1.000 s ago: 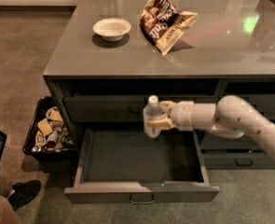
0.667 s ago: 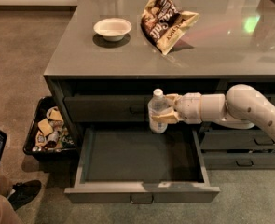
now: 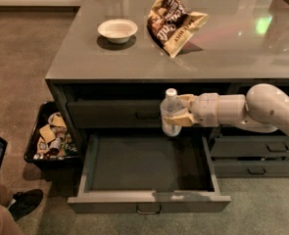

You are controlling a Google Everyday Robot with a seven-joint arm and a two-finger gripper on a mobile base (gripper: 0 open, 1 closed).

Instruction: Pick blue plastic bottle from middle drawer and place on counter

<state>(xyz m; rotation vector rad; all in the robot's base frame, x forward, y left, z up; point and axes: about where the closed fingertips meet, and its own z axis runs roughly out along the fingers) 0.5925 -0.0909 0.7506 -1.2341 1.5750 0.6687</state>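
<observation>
The blue plastic bottle is clear with a white cap and stands upright in the air, in front of the top drawer's face. My gripper reaches in from the right and is shut on the bottle's middle. It holds the bottle above the back of the open middle drawer, whose inside is bare. The bottle's cap sits just below the front edge of the grey counter.
A white bowl and a brown snack bag lie on the counter. A black bin of snacks stands on the floor left of the cabinet. Narrower shut drawers are at right. A person's shoe is at lower left.
My gripper has lifted the bottle higher and a little to the right, from just above the drawer up towards the counter's edge.
</observation>
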